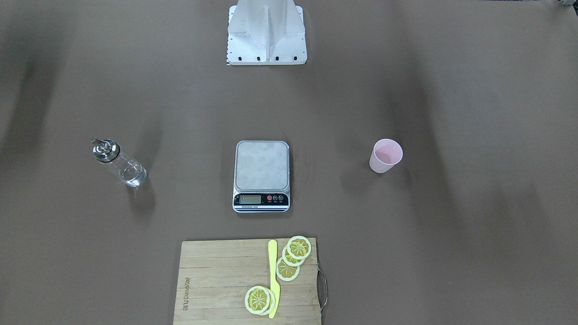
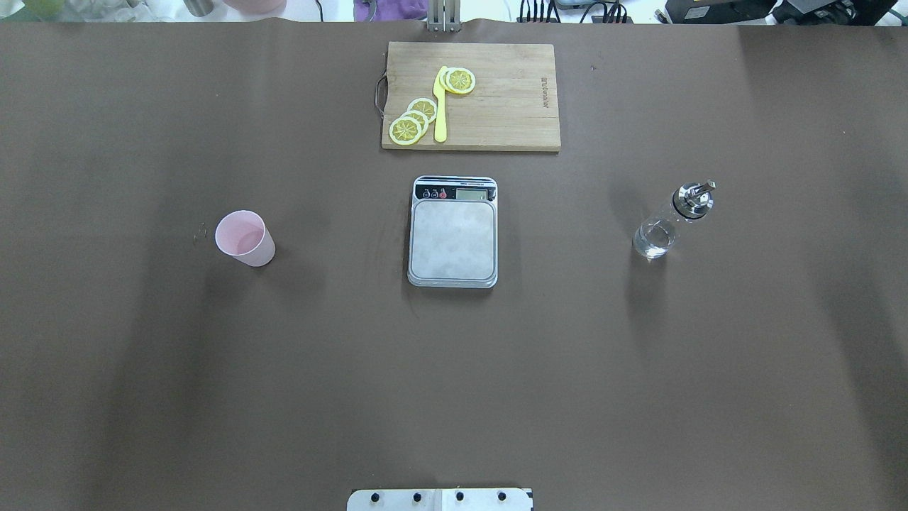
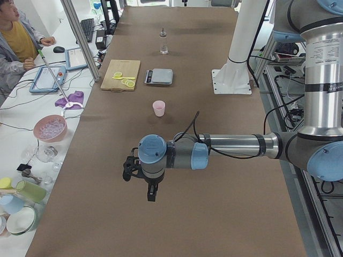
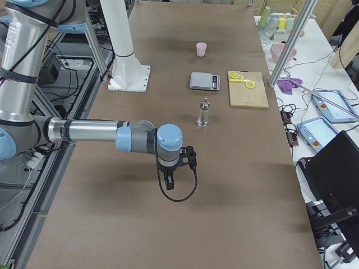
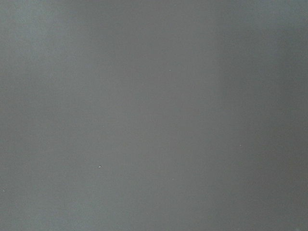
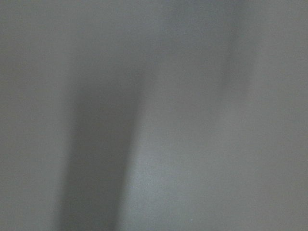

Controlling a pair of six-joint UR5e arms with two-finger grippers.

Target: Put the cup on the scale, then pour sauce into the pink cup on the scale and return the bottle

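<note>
Nearest the robot, the surface (image 2: 454, 383) carries nothing of the task. Farther out, three things stand in a row, well apart from one another. The cup (image 2: 245, 239) is upright on the robot's left, the scale (image 2: 452, 238) is in the middle with its platform bare, and the bottle (image 2: 670, 223) is upright on the right. Clear sauce (image 2: 654, 240) shows low in the bottle's glass. Beyond the scale lies a board (image 2: 511, 106) with lemon slices (image 2: 406, 130) and a yellow knife (image 2: 440, 106).

By this layout no step is done. The cup has yet to go on the scale, and pouring and putting the bottle back come after that.

Neither arm enters the overhead or front views. The left tool (image 3: 151, 191) and right tool (image 4: 170, 180) show only from the table's ends. Each hangs pointing down above bare surface, far from the row and holding nothing. From those views I cannot tell whether either is spread or pressed together. Both wrist cameras give only grey blur. The scale's display is too small to read, and the bottle is only partly full.
</note>
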